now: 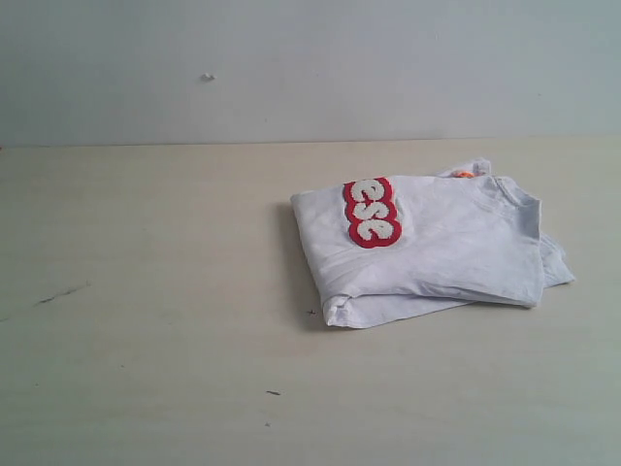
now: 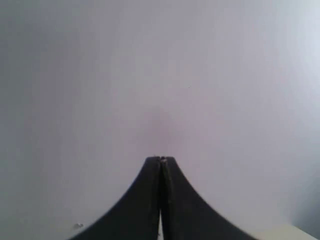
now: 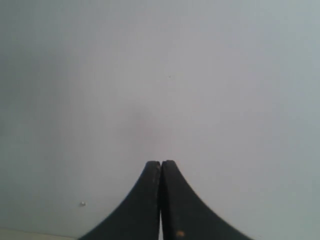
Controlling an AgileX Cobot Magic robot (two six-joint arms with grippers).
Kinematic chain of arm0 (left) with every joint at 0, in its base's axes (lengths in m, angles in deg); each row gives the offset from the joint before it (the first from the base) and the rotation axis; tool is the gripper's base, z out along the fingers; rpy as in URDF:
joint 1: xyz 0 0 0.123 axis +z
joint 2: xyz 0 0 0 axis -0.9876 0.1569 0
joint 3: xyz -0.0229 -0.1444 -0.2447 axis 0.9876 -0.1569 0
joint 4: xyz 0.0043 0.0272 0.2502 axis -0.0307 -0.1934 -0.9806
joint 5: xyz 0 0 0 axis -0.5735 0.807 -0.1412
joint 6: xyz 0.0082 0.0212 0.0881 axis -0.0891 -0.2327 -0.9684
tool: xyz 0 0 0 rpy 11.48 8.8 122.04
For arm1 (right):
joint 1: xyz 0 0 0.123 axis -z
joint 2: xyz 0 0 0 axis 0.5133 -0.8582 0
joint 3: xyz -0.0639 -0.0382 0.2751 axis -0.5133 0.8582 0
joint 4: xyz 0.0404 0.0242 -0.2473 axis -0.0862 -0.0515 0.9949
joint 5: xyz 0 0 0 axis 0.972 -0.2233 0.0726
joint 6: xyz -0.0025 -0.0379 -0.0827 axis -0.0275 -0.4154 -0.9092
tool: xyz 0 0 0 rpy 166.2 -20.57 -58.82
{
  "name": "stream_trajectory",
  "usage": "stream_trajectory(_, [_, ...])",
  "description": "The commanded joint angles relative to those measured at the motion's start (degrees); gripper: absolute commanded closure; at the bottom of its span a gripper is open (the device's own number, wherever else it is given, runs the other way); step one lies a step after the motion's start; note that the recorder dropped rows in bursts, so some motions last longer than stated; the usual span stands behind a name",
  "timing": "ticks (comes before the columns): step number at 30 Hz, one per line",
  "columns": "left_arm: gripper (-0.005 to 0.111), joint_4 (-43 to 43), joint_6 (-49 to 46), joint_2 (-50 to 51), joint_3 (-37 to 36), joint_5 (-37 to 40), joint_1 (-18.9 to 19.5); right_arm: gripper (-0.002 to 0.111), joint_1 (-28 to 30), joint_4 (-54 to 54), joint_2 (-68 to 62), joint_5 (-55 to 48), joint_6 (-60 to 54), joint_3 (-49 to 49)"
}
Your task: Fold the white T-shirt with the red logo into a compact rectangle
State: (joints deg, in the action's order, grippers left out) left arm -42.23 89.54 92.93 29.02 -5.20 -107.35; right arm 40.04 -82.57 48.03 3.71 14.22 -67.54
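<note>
The white T-shirt (image 1: 456, 243) lay folded on the table (image 1: 146, 291), on the right part of the table as the exterior view showed it, and nearer to the table's far edge than to its near edge. It made a rough rectangle of several layers. The lower layers stuck out a little from under the top one on the near side and on the right side. The cloth was wrinkled, and the left edge of the bundle was a soft rounded fold. The red logo (image 1: 372, 213) sat on the top layer, close to that left fold and at the far side of the bundle; only three white letters with a thick red outline were in sight. The ribbed collar (image 1: 514, 191) was at the far right corner of the bundle, and the small orange neck tag (image 1: 463, 175) showed just beside it at the far edge. A pale wall (image 1: 310, 68) rose behind the table. A few small dark marks (image 1: 58, 293) were on the left part of the table, well apart from the shirt. The left claw (image 2: 161, 161) was closed, its two black fingers pressed together, and it faced the plain wall. The right claw (image 3: 161, 163) was closed in the same way, also before the wall.
</note>
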Motion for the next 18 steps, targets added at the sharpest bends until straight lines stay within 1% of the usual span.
stream_trajectory(1, [0.107,-0.1,0.7,-5.6,-2.0,2.5,0.2,0.108,0.2,-0.4,7.4,-5.8,-1.0,0.4])
stream_trajectory(3, [0.107,-0.1,0.7,-7.8,-2.1,4.6,0.2,0.108,0.2,-1.2,10.3,-9.4,-1.0,0.4])
stream_trajectory(5, [0.107,-0.1,0.7,-9.6,-2.1,6.1,0.2,0.108,0.2,-1.3,12.6,-10.8,-1.0,0.4])
stream_trajectory(12, [0.107,-0.1,0.7,-15.4,-2.1,7.9,0.2,0.108,0.2,-1.3,19.0,-10.5,0.8,0.4])
stream_trajectory(18, [0.107,-0.1,0.7,-18.7,-2.1,10.8,0.2,0.108,0.2,-1.2,19.0,-10.7,1.5,0.4])
